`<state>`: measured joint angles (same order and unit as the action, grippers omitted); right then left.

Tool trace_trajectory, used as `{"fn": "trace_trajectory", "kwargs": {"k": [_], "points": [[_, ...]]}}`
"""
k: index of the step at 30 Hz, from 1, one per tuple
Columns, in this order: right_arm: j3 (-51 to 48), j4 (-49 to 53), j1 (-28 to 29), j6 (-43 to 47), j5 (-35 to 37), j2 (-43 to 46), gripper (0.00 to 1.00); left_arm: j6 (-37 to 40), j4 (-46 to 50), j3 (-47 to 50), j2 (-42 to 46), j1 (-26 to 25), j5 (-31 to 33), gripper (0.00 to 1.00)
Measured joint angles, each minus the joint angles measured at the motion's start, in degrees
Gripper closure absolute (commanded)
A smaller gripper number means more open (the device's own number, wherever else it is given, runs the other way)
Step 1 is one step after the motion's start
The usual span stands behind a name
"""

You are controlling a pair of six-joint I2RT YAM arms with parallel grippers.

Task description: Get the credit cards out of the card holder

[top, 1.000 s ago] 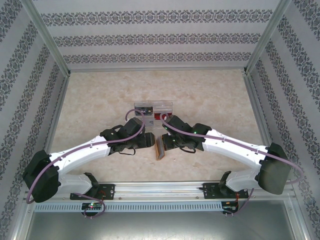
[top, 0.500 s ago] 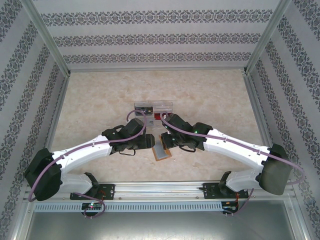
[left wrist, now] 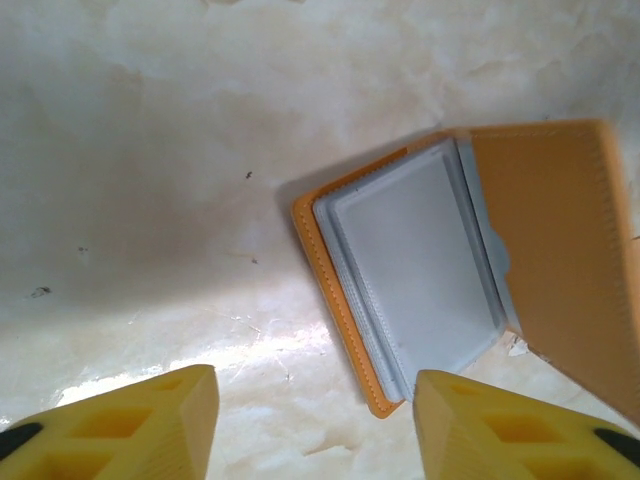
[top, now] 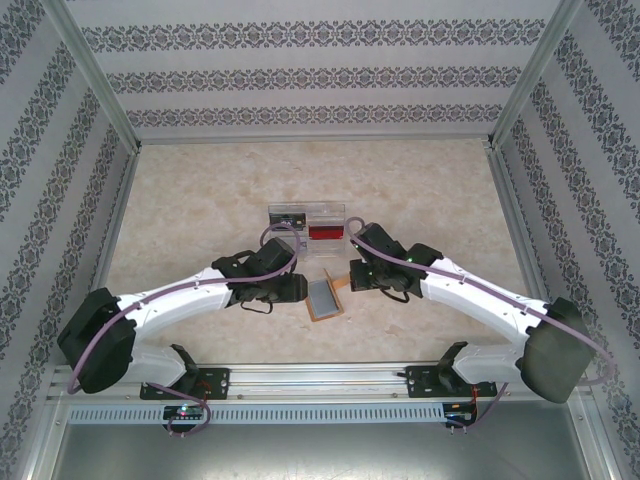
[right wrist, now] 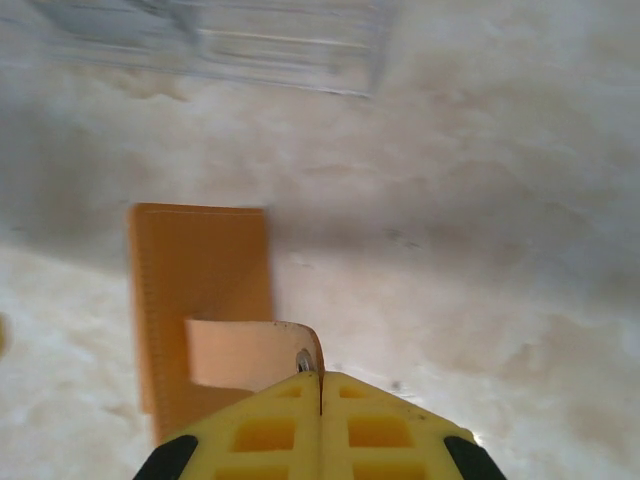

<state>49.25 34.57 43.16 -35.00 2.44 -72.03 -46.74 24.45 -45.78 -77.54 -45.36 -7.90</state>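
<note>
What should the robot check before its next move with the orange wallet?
1. The card holder lies open on the table: ok.
2. The right gripper is shut on the strap: ok, it looks pinched.
3. The left gripper is open with nothing between its fingers: ok.
4. The grey sleeves sit in line with the left gripper's gap: not ok, they lie off to one side.
5. Any card inside the sleeves: cannot tell.
6. The clear tray holds a red card: ok.
</note>
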Motion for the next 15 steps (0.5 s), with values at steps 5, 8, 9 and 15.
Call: {"fn": "trace_trajectory", "kwargs": {"k": [5,8,9,15], "points": [[-3.37,0.68,-3.04,0.72,1.7,-0.13,1.0,0.48,-0.07,-1.42,-2.05,0.0,-1.75,0.59],[-4.87,0.96,-4.11,0.7,2.73,-0.33,1.0,0.55,-0.46,-2.1,-3.5,0.0,-2.78,0.61],[-5.11,1.07,-4.46,0.7,2.89,-0.5,1.0,0.57,-0.52,-2.25,-3.91,0.0,-3.02,0.62],[-5.68,1.29,-5.18,0.2,3.1,-2.47,0.74,0.7,-0.9,-2.91,-6.23,0.0,-4.35,0.65]]}}
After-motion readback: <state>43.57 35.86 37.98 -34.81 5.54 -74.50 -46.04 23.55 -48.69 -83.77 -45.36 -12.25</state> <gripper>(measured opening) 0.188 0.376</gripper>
